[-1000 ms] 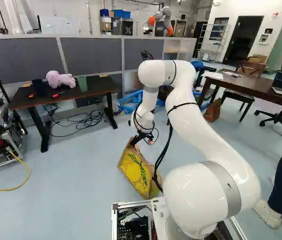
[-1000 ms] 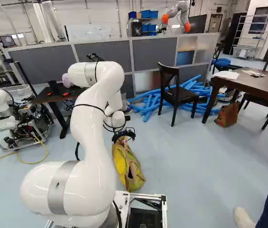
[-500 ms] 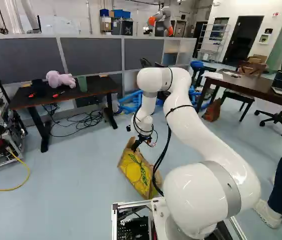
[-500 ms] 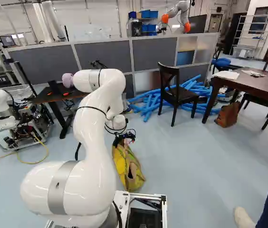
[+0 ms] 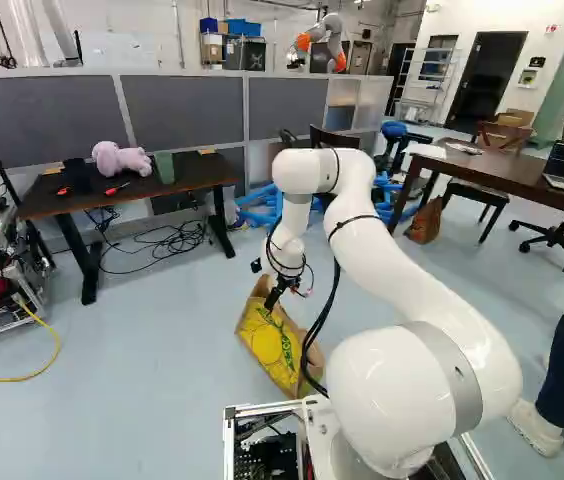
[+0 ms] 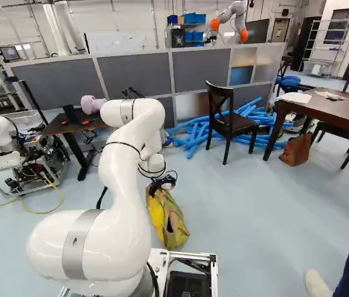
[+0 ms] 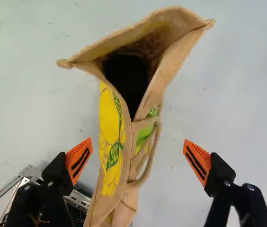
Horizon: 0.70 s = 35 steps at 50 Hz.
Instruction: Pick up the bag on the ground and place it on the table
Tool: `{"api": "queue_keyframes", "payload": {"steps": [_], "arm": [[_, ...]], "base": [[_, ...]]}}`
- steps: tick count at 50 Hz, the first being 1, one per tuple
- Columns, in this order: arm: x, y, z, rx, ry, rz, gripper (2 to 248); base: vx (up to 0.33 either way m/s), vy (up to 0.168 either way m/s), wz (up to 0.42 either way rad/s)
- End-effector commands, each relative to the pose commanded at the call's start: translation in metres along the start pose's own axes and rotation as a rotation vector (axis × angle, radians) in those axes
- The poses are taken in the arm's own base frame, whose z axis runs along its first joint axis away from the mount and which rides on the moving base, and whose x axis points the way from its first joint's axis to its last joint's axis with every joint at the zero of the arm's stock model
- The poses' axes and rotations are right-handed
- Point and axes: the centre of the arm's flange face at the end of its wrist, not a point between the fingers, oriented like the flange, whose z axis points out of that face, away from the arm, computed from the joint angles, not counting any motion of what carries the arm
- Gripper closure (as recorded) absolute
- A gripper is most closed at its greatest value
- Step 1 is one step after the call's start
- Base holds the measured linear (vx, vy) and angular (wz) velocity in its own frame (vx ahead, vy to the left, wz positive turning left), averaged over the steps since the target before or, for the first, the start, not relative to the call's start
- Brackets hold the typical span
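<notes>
Risk: my black, orange-padded pincer [image 7: 137,150] stands wide open, holding nothing, over the tan woven bag with yellow print [image 7: 110,142] on the pale blue floor [image 5: 142,350] at my 12 o'clock; closing off-centre could pinch one limp panel or miss the loose tan handle [image 7: 148,169], letting it slip. Silver metal base frame [image 6: 214,275], near the bag's 6 o'clock, might snag a lift; black-legged dark table [image 5: 187,172] at 11, dark wooden chair [image 6: 239,125] at 1, could obstruct swings.
</notes>
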Motion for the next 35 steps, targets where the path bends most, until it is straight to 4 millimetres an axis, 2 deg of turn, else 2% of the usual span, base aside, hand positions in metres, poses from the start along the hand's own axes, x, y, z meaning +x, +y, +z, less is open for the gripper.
{"api": "queue_keyframes", "payload": {"steps": [35], "arm": [[-0.005, -0.006, 0.053, 0.011, -0.019, 0.013, 3]], "base": [[0.0, 0.0, 0.0]]}}
